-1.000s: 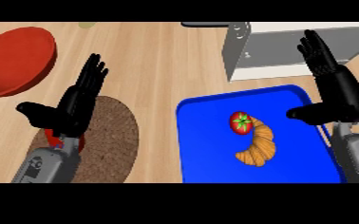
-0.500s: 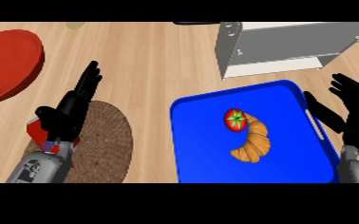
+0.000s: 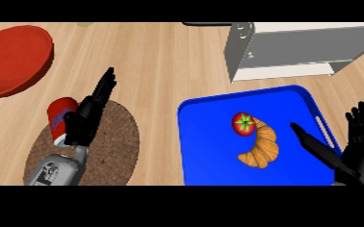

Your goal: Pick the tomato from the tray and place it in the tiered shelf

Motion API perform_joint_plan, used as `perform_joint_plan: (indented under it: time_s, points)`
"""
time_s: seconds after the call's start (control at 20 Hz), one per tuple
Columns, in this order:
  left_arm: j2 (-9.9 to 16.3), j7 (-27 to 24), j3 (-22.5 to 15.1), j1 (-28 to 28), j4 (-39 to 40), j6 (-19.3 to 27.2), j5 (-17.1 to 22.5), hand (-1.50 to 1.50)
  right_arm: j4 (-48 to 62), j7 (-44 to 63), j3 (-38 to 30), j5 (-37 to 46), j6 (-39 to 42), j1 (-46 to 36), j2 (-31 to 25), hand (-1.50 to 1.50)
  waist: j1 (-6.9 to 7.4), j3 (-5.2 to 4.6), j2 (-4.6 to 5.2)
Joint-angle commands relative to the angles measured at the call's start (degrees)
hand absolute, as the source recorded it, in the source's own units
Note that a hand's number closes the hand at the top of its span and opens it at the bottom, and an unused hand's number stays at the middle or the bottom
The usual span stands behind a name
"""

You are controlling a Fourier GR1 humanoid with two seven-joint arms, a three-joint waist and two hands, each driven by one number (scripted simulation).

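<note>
Right robot hand (image 3: 334, 156) lowered, one tomato (image 3: 243, 123), one croissant (image 3: 261, 147)

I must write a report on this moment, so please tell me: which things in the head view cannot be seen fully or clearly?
- Tiered shelf: its top and right side are cut off by the view's edges, so its tiers cannot be made out.
- Right hand: partly cut off at the right edge.
- Red can: partly hidden by the left hand; label unreadable.
- Red plate: cut off at the left edge.
- Croissant: touches the tomato.
</note>
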Motion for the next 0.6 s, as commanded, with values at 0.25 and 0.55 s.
perform_joint_plan:
  time_s: [0.25, 0.55]
  points:
    - [-2.56, 0.91, -0.12, -2.28, 2.25, 0.83, -2.33, 0.0, -16.32, 26.52, 9.79, 12.74, 7.28, 4.43, -12.16, -1.5, 0.43, -0.13, 0.07]
    - [-2.81, 1.36, -0.01, -3.22, 2.57, -0.15, -2.3, 0.0, -24.84, 51.64, 15.5, 20.69, 16.62, -3.59, -19.14, -1.5, 1.03, -0.32, 0.18]
